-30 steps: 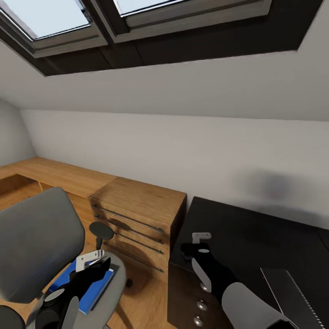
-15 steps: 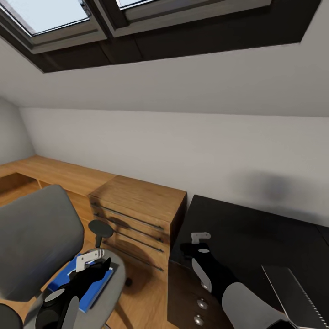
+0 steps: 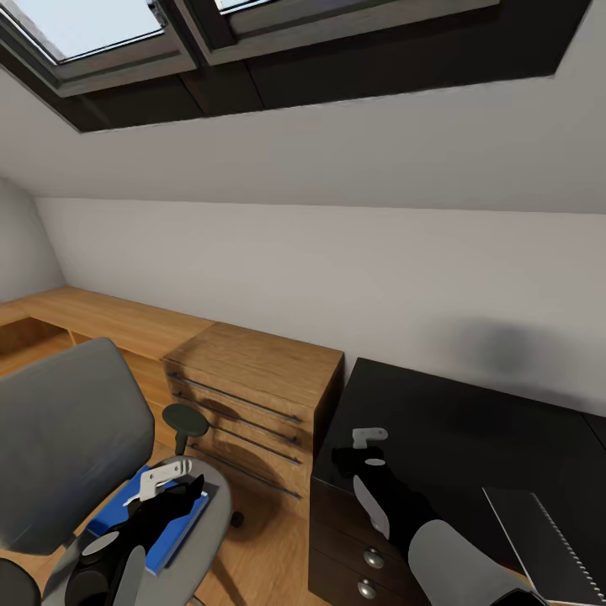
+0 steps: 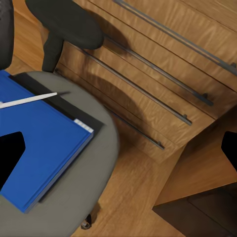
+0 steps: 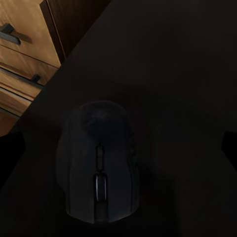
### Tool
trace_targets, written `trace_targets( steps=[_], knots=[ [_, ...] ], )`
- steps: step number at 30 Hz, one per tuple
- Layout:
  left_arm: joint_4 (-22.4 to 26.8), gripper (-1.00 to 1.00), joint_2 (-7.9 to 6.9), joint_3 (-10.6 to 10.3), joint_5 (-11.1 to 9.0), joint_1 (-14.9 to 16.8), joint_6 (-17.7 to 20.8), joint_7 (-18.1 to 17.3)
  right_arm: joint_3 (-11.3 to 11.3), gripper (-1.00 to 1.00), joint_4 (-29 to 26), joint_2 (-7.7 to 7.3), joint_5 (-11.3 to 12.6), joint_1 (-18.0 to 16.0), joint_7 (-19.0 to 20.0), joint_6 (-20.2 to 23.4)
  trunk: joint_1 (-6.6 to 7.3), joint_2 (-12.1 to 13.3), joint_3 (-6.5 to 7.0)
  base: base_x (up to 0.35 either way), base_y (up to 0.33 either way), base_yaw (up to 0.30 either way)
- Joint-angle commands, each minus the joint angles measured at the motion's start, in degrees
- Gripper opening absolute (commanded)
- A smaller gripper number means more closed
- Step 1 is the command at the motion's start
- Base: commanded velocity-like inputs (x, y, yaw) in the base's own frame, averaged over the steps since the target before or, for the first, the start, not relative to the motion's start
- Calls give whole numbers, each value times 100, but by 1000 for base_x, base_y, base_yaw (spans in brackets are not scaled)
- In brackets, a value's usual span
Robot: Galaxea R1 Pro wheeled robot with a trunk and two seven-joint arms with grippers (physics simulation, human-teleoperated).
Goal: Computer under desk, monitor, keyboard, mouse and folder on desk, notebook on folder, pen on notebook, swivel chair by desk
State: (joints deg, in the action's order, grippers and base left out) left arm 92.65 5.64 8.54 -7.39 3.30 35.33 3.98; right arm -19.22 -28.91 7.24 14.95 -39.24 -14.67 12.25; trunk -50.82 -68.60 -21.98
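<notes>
head view: left gripper poised over the swivel chair, just above the folder lying flat on the seat, probably lined up for a grab. right gripper parked above the near corner of the desk, beside the wooden cabinet. notebook lying at the desk's front edge, toward the right. jaw spread hard to read from up here for either arm.

left wrist view: folder resting on the grey seat with the pen lying across its far edge, a thin white stick just visible in the head view. dark patch along the blue, likely a shadow, not certain. black armrest close by, cabinet drawers behind. fingertip at one border, the other at the opposite border, so jaws wide, holding nothing.

right wrist view: mouse sitting on the black desk near its corner, directly below the gripper and hidden by the wrist in the head view. dark fingertips at both borders, well apart, jaws wide with nothing between; looks like either a fresh release or a hover before pickup, cannot tell which.
</notes>
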Motion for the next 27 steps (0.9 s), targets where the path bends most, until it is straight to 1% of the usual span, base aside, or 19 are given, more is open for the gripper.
trace_targets(
  steps=[1,2,3,6,11,22,24,27],
  knots=[
    [7,100,2,4,-61,4,29,42,-47,100,-10,-5,25,-5,-53,26,0,-5,-7,0,0,0],
    [7,100,1,5,-61,4,28,42,-47,100,-10,-4,-33,-5,-53,28,0,-5,-7,0,0,0],
    [7,100,-1,7,-61,4,27,42,-45,100,-10,3,-162,-5,-53,25,0,-5,-7,161,0,0],
    [7,100,-6,11,-61,4,27,42,-46,100,-10,5,-191,-5,-53,24,0,-5,-7,210,0,0],
    [7,100,-3,13,-61,4,32,42,-46,100,-8,6,-208,-5,-53,26,0,-5,-7,84,0,0],
    [7,100,-2,42,-61,4,35,50,-62,100,6,20,-212,-5,-47,63,0,-5,-7,9,0,0],
    [7,100,-2,42,-61,4,35,50,-63,100,9,28,-209,-5,-42,88,0,-5,-7,0,0,0],
    [7,100,-2,43,-61,4,35,50,-64,100,8,42,-205,-5,-42,248,0,-5,-7,0,0,0]
  ],
)
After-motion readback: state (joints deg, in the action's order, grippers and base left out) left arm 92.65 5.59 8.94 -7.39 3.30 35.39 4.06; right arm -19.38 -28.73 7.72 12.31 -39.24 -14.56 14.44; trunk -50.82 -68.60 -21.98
